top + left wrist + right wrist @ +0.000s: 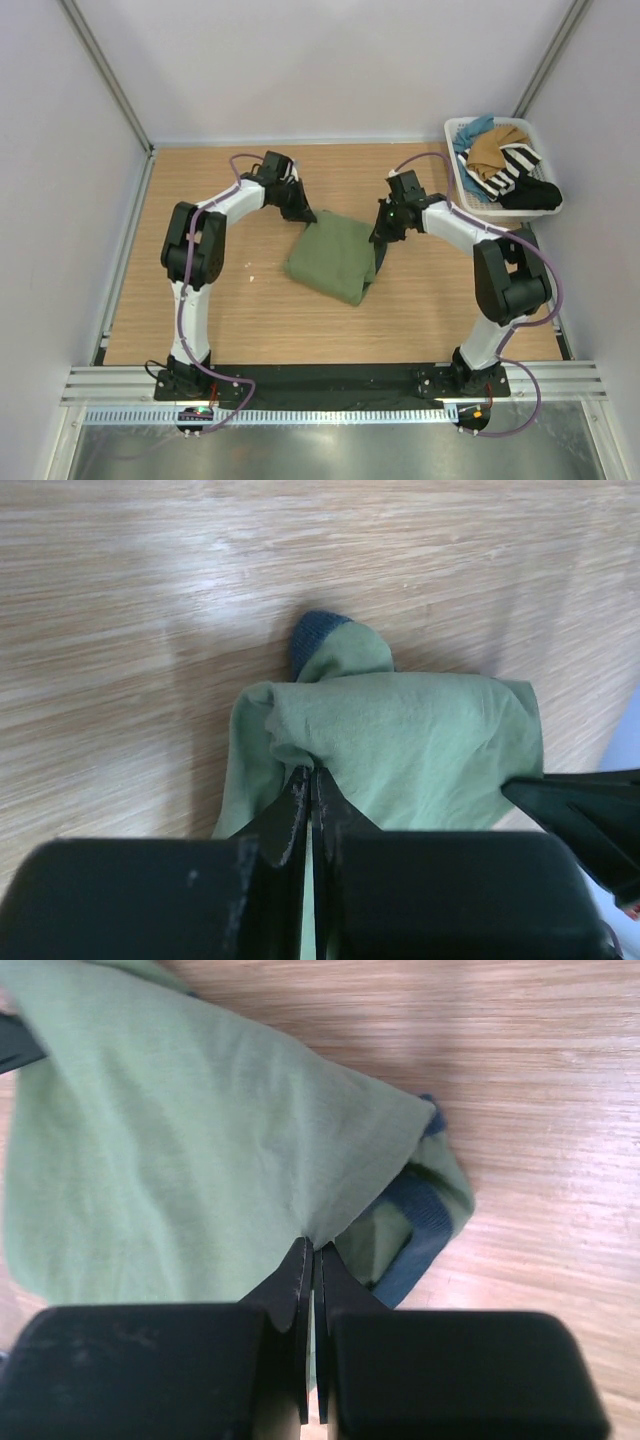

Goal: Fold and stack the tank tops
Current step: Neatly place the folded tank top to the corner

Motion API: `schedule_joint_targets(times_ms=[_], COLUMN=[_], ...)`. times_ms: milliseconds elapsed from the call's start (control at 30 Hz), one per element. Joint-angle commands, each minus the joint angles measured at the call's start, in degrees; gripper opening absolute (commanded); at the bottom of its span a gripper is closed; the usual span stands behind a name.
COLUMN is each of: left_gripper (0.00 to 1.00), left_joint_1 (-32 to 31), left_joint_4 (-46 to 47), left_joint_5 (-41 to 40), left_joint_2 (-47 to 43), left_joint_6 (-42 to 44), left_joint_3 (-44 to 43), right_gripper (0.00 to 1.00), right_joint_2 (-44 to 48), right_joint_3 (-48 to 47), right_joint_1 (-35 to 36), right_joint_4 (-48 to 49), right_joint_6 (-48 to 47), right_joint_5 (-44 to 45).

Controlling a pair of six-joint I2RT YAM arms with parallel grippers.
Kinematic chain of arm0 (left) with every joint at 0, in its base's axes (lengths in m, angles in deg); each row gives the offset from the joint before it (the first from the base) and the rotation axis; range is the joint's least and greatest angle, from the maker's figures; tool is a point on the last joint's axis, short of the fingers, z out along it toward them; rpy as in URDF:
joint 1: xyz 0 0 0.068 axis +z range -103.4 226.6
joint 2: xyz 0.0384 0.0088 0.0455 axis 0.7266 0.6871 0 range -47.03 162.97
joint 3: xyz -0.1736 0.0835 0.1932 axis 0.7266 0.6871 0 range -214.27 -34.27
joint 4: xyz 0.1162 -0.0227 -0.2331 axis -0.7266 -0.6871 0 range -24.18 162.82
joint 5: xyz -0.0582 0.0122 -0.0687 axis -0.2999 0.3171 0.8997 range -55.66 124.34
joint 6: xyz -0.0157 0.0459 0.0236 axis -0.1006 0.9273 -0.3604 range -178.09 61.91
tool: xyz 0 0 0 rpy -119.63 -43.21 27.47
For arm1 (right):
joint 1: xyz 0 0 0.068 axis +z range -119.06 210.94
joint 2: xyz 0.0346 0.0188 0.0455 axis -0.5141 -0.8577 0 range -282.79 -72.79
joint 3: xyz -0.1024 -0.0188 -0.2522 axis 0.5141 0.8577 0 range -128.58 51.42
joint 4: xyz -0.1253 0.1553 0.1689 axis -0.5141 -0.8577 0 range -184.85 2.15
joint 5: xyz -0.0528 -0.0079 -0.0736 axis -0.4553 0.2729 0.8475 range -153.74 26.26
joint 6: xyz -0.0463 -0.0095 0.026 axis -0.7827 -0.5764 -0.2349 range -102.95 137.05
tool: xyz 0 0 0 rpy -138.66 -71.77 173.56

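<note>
Overhead alone, a basket (pixel 457 162) shows, apart from the olive top (pixel 330 260).

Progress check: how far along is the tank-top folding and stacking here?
Done: the olive tank top looks partly folded. In hand: left gripper and right gripper are each shut on its edge. Left: finishing that fold, then folding and stacking the tan top, bunched in the basket.

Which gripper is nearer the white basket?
Right. The right gripper pinches the olive tank top on its side toward the basket; the left gripper pinches the opposite side, farther off.
</note>
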Motion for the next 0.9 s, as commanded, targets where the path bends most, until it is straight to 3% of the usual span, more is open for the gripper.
schedule_joint_targets(times_ms=[0,267,633,700,733,833,867], left_gripper=[0.00,0.00,0.01,0.04,0.06,0.20,0.31], left_joint_1=[-0.87,-2.80,-3.51,-3.51,-3.51,-3.51,-3.51], left_joint_4=[3.48,4.36,0.94,0.15,-0.64,-1.17,-1.17], left_joint_5=[1.62,1.00,0.30,-0.32,-0.75,-3.13,-4.35], left_joint_2=[-3.71,-9.43,-0.30,0.50,0.42,-2.03,-3.09], left_joint_6=[1.15,2.03,3.26,4.05,4.32,4.93,5.11], left_joint_3=[0.55,2.32,-1.90,-2.95,-3.04,-2.17,-1.73], right_gripper=[0.01,0.01,0.01,0.06,0.16,0.24,0.29], right_joint_2=[7.20,15.30,12.22,12.31,12.14,11.17,10.65], right_joint_3=[0.95,6.93,16.77,17.82,18.35,18.53,18.53], right_joint_1=[0.43,0.51,0.42,0.42,0.34,0.34,0.34], right_joint_4=[1.66,-0.10,6.49,7.46,7.90,8.16,8.25], right_joint_6=[-0.72,0.24,4.46,4.82,4.82,4.38,4.12], right_joint_5=[-0.46,3.84,8.41,9.47,9.64,10.00,9.82])
